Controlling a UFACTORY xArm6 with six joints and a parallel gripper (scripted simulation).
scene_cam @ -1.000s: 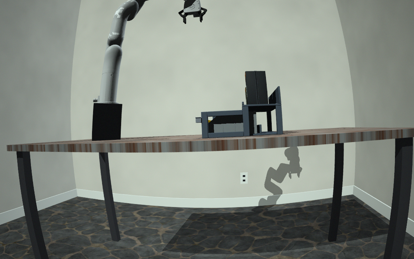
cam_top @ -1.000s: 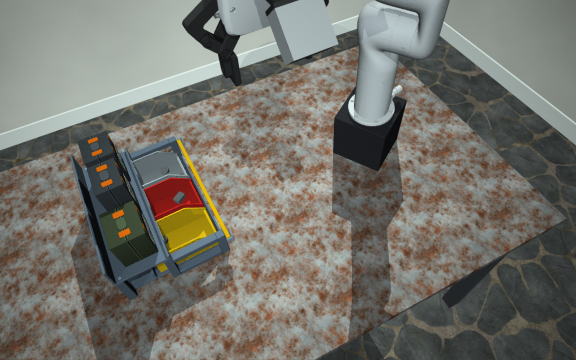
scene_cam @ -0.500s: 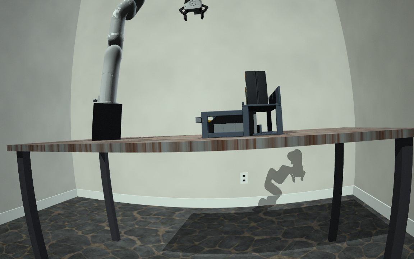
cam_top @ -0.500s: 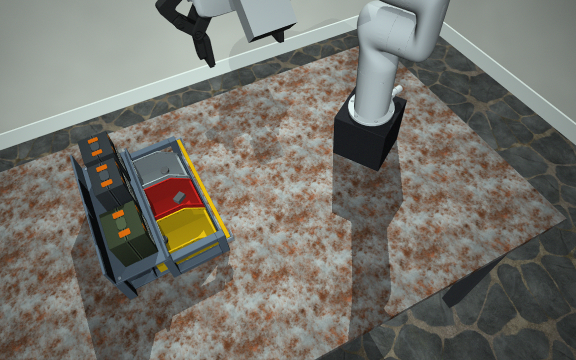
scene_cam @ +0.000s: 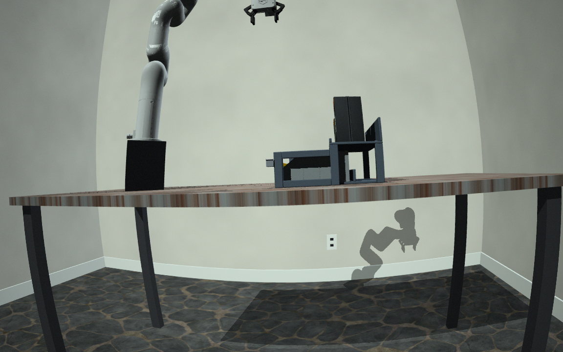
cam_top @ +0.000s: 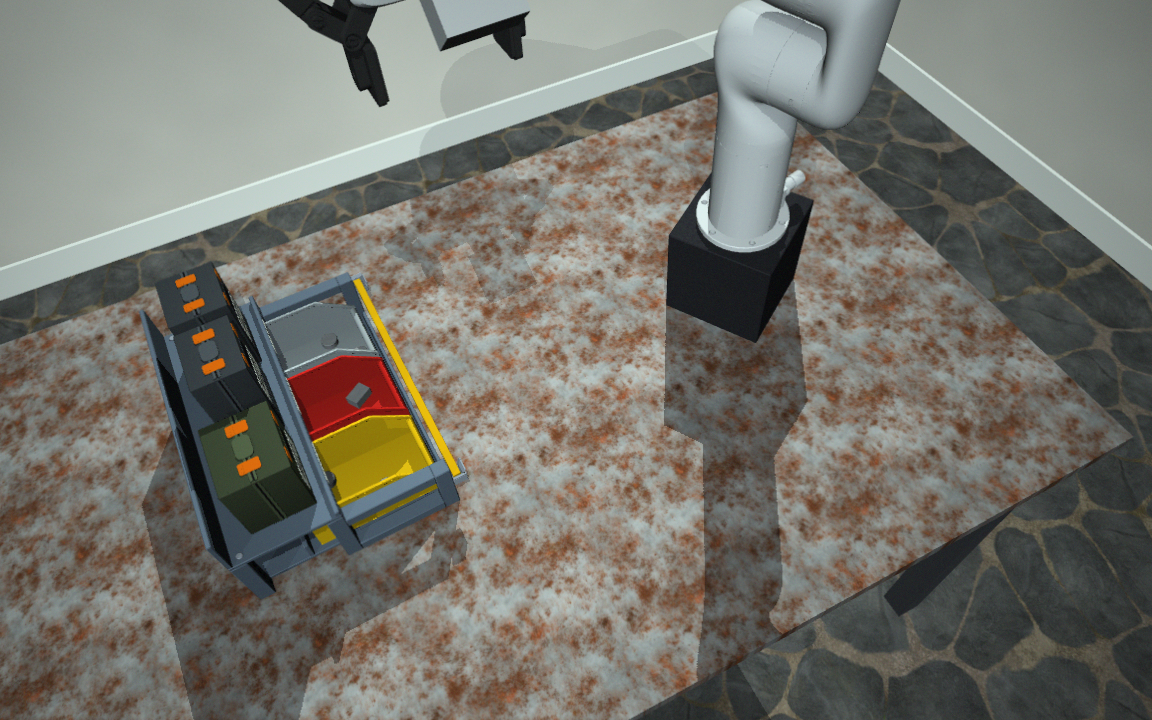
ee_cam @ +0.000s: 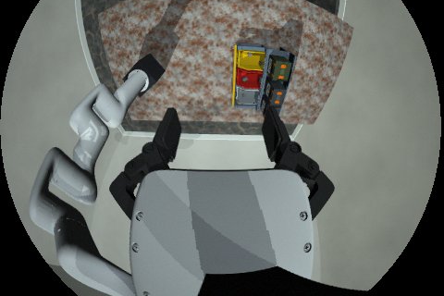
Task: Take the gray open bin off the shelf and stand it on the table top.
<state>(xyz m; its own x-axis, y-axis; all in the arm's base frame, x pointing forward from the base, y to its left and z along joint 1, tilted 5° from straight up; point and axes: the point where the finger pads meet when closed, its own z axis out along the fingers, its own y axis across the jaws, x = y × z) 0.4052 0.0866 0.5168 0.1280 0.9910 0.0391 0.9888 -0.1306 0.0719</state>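
Position: the gripper [scene_cam: 264, 16] hangs high above the tabletop [cam_top: 562, 501], well apart from the shelf [cam_top: 450, 471] and off to the base side of it. The fingers are spread fully wide and hold nothing.

Location of the target: the gray open bin [cam_top: 316, 335] sits on the low tier of the shelf, at the end of a row of three, touching or just beside the red bin [cam_top: 329, 398], with the yellow bin [cam_top: 370, 456] beyond that. All three look level. A small round part [cam_top: 328, 339] lies inside the gray bin. Three dark closed boxes [cam_top: 204, 353] stand on the raised tier behind.

Handling assessment: the bin appears to be a rigid, thin-walled moulded container, probably light, with smooth sides that could slip in a pinch. The loose part will likely roll or slide out if the bin is tilted forward. In my judgement the best hold is across one upright wall, at the outer side away from the red bin, or at the front lip. The shelf frame bar close alongside leaves little room for a finger. Removal has not started.
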